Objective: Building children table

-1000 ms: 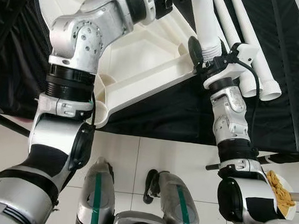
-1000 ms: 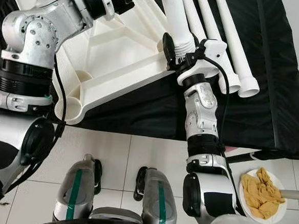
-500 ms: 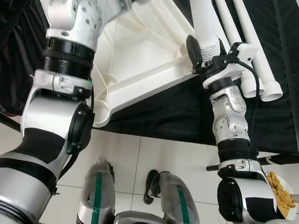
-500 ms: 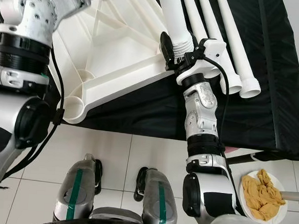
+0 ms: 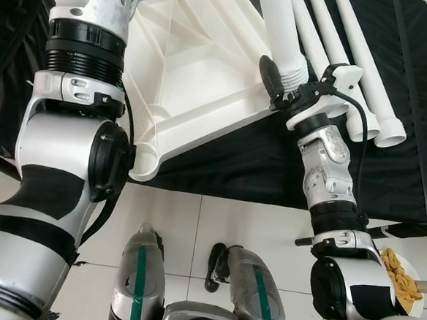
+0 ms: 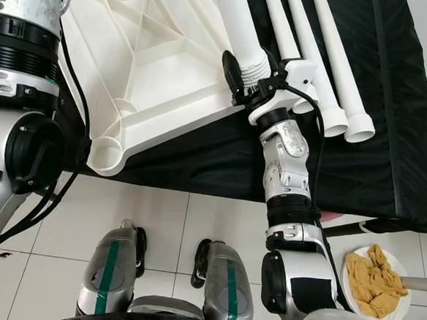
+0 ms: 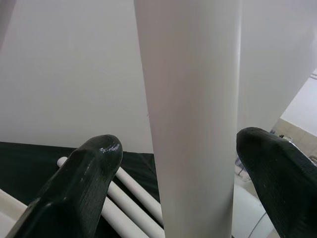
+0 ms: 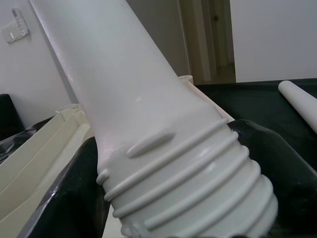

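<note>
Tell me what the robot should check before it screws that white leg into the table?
1. Right gripper holds the table leg near its threaded end: ok.
2. Left gripper's fingers sit on both sides of the leg higher up, with gaps showing: cannot tell if gripping.
3. Upside-down tabletop lies on the black cloth: ok.
4. Threaded end lined up with a corner socket: cannot tell.
5. Three spare legs lie beside it, out of the way: ok.
</note>
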Motion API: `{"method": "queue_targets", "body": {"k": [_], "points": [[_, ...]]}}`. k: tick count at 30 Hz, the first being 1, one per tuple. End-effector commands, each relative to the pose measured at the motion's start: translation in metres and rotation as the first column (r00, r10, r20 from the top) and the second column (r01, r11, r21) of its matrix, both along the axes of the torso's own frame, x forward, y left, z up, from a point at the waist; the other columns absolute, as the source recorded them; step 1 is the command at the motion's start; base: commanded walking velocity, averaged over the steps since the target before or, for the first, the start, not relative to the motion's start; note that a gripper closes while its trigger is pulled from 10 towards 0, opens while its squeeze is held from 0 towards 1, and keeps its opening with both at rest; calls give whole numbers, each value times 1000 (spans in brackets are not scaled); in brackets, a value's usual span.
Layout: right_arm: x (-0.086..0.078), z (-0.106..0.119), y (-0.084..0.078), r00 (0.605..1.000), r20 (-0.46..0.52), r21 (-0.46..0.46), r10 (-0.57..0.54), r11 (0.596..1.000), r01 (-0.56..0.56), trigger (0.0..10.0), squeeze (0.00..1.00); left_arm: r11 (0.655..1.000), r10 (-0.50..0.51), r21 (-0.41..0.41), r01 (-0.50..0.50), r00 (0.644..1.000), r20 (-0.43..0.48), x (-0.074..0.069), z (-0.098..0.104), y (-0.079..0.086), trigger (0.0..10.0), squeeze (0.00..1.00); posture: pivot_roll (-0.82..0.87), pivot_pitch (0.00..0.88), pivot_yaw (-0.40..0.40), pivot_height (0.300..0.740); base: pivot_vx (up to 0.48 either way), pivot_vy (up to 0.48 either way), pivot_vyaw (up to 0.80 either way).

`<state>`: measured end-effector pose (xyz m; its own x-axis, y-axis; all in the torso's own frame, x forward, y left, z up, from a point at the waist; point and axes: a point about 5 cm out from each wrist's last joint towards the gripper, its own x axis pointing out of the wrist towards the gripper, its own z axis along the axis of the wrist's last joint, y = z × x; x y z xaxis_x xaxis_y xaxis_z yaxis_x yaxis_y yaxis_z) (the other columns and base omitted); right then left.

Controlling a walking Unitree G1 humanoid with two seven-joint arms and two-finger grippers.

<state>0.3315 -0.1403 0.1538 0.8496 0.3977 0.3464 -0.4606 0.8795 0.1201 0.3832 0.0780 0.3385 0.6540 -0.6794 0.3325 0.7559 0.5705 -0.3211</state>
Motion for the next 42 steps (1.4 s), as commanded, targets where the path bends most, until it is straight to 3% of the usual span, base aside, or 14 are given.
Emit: {"method": "queue_targets", "body": {"k": [1,2,3,4,11,18,19,20,21,33,34,36,37,42], "points": [[-2,-1,-1,1000,-2,-14,8,1000,-8,10000,0,999,-40,-11,40,999,28,-2,8,-6,10000,0,79,14,-35,740,0,0,0],[-2,-1,-1,1000,-2,-15,10,1000,-10,10000,0,999,-45,-15,45,999,30,-3,9,-7,10000,0,79,14,-35,740,0,0,0],[-2,-2,-1,1000,-2,-18,12,1000,-13,10000,0,998,-55,-22,55,998,35,-3,10,-7,1922,0,77,14,-36,740,0,0,0],[-3,-2,-1,1000,-3,-24,16,1000,-16,10000,0,997,-68,-30,69,997,39,-5,10,-9,0,0,77,15,-37,740,0,0,0],[-3,-3,-1,1000,-11,-34,22,999,-23,10000,0,995,-92,-38,94,994,54,-8,11,-12,0,0,77,16,-40,740,0,0,0],[-1,-3,-5,999,-39,-40,2,999,-4,10000,0,996,-79,53,74,991,107,-13,9,-20,0,0,76,21,-40,740,0,0,0],[0,-4,-5,999,-45,-40,1,999,-3,10000,157,995,-75,72,67,990,116,-14,9,-22,4078,0,75,24,-41,740,0,0,0],[0,-4,-6,999,-51,-40,-2,999,0,10000,933,994,-70,88,60,990,121,-15,9,-23,10000,0,75,24,-41,740,0,0,0],[0,-4,-7,998,-57,-39,-2,999,0,10000,1000,993,-66,103,53,990,124,-15,9,-24,10000,0,75,25,-41,740,0,0,0],[10,8,-14,991,-76,-225,-107,970,87,10000,1000,974,57,209,-90,986,159,-16,8,-27,10000,0,73,31,-36,740,0,0,0],[11,11,-14,990,-71,-243,-119,965,98,10000,212,966,90,224,-129,980,175,-16,8,-27,10000,0,72,35,-35,740,0,0,0],[12,13,-13,990,-67,-252,-125,962,105,10000,212,957,122,237,-166,975,188,-16,8,-26,10000,0,72,35,-35,740,0,0,0],[13,16,-12,989,-58,-256,-135,960,116,10000,0,947,153,250,-200,968,198,-16,7,-25,10000,0,73,38,-37,740,0,0,0],[14,25,-3,984,-6,-290,-179,942,169,10000,0,928,240,232,-291,945,223,-19,13,-27,10000,0,77,49,-40,740,0,0,0]]}}
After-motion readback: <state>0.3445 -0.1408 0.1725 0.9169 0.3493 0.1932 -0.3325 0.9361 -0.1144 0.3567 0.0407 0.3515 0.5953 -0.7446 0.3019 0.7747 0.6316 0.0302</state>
